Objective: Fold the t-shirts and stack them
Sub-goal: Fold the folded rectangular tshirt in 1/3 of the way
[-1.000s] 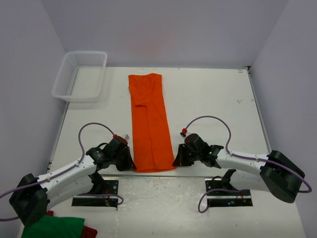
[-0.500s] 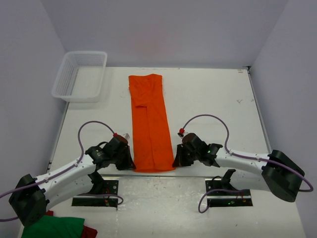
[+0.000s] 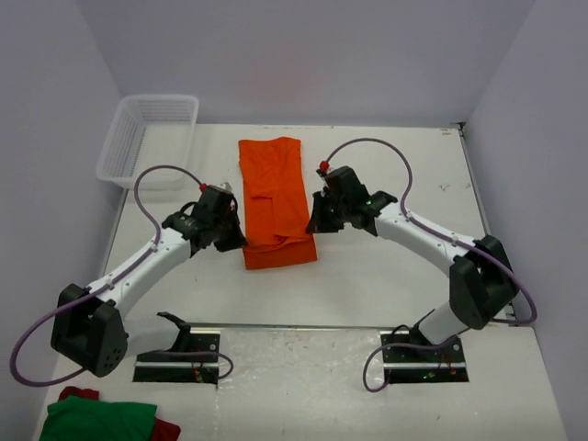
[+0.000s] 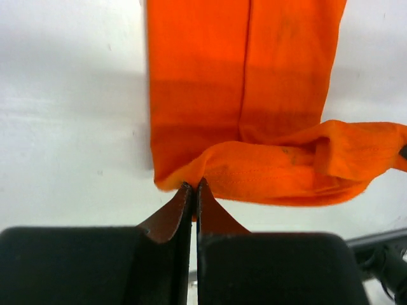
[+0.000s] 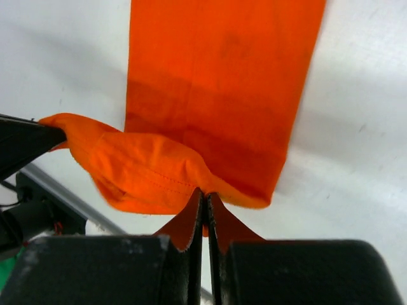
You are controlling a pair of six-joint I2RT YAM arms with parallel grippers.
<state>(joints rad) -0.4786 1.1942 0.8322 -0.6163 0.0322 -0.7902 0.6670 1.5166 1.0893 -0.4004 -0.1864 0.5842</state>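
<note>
Okay, t-shirt (image 3: 273,184) was seen laid lengthwise at mid counter (image 3: 395,266), near hem raised and doubled over the rest. The left gripper (image 4: 194,185) was clamped on the hem's left corner, the right gripper (image 5: 205,194) on its right corner, both held above the counter.

White table (image 3: 432,156), lightly scuffed, boxed in by plain pale lilac-grey walls (image 3: 303,55) at back, left, right. Even diffuse light, soft shadows. White mesh basket (image 3: 147,179) at far-left corner.

basket (image 3: 124,152) on desk (image 3: 395,184), far left corner. t-shirt (image 3: 273,184) mid-desk, running toward far edge. left tool (image 3: 241,241) at its near left corner, right tool (image 3: 315,224) at near right.
</note>
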